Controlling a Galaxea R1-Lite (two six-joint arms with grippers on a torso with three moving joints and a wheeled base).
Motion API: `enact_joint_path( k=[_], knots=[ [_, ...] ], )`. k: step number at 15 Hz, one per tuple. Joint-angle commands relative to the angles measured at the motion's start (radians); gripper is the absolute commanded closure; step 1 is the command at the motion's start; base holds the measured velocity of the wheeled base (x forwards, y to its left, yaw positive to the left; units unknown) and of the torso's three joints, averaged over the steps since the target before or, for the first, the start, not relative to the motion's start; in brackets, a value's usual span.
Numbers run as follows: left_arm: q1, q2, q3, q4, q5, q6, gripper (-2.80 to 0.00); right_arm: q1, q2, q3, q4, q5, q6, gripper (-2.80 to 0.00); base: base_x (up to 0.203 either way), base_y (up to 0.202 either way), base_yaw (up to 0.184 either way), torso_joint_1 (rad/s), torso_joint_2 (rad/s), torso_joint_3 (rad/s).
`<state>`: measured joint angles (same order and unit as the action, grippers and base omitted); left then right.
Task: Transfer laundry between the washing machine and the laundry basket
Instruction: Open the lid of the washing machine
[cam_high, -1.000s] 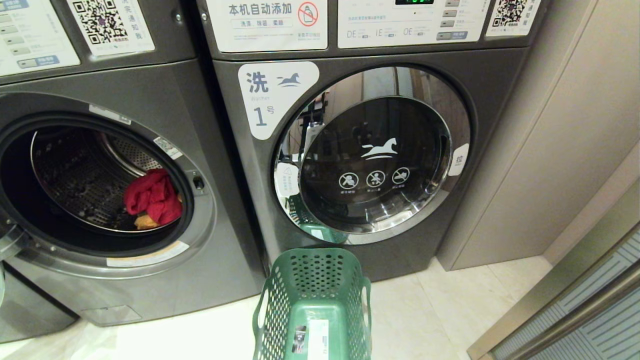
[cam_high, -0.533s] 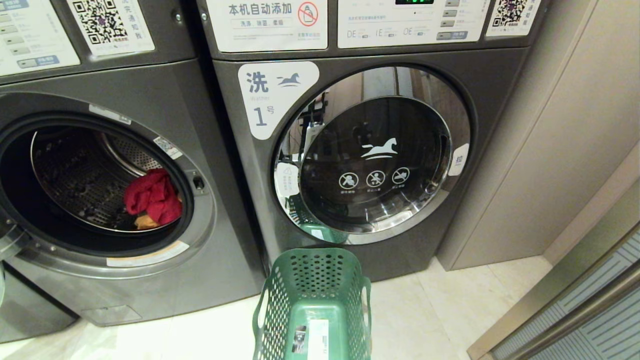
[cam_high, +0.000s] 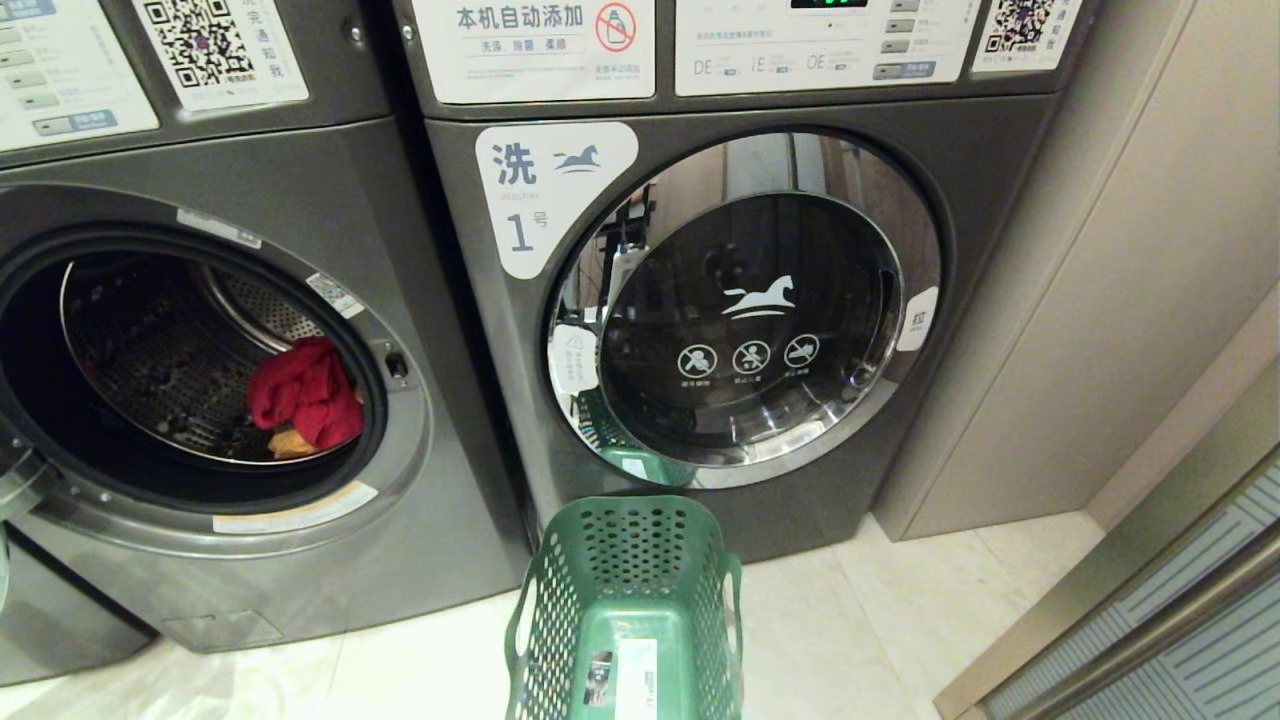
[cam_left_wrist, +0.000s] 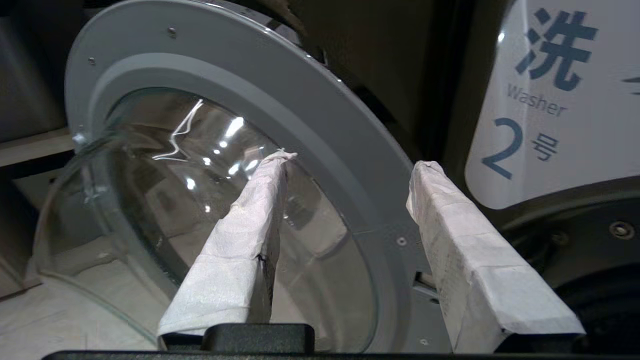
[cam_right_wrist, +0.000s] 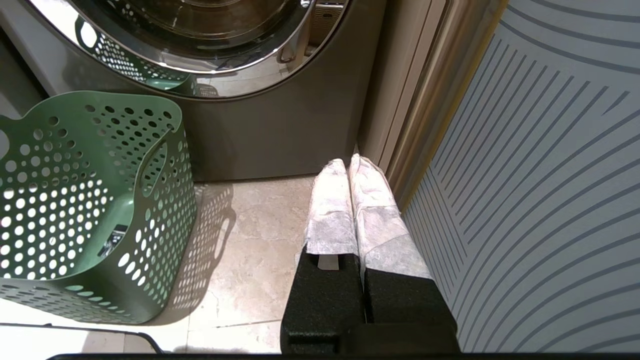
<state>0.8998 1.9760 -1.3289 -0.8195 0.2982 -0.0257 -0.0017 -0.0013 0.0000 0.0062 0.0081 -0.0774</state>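
While two garments lie inside, one basket, two washers.

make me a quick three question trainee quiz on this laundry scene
1. True or false: the laundry basket holds clothes.
2. Where is the red cloth? A) the basket B) the open washing machine drum C) the floor
3. Which gripper is shut?

Key:
1. False; only a sticker shows on its floor.
2. B, beside a small orange-yellow piece.
3. The right gripper, low by the floor; the left gripper is open, facing the open door.
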Motion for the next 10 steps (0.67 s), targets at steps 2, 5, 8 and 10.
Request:
enact_joint_path(
  k=[2, 5, 8, 10],
  knots=[
    [-0.026, 0.058, -0.052, -0.013, -0.006, -0.004, 0.0, 0.0, 0.001, 0.0, 0.0, 0.001, -0.001, 0.0, 0.0, 0.0, 0.0, 0.0, 0.0, 0.0],
    [-0.059, 0.119, -0.151, -0.019, -0.007, -0.004, 0.0, 0.0, 0.001, 0.0, 0.0, 0.0, -0.001, 0.0, 0.0, 0.0, 0.0, 0.0, 0.0, 0.0],
    [-0.094, 0.177, -0.245, -0.02, 0.0, 0.009, 0.0, 0.0, 0.001, 0.0, 0.0, 0.0, -0.001, 0.0, 0.0, 0.0, 0.0, 0.0, 0.0, 0.0],
    [-0.115, 0.215, -0.31, -0.021, 0.025, 0.037, 0.0, 0.0, 0.001, 0.0, 0.0, 0.0, -0.001, 0.0, 0.0, 0.0, 0.0, 0.0, 0.0, 0.0]
  ],
)
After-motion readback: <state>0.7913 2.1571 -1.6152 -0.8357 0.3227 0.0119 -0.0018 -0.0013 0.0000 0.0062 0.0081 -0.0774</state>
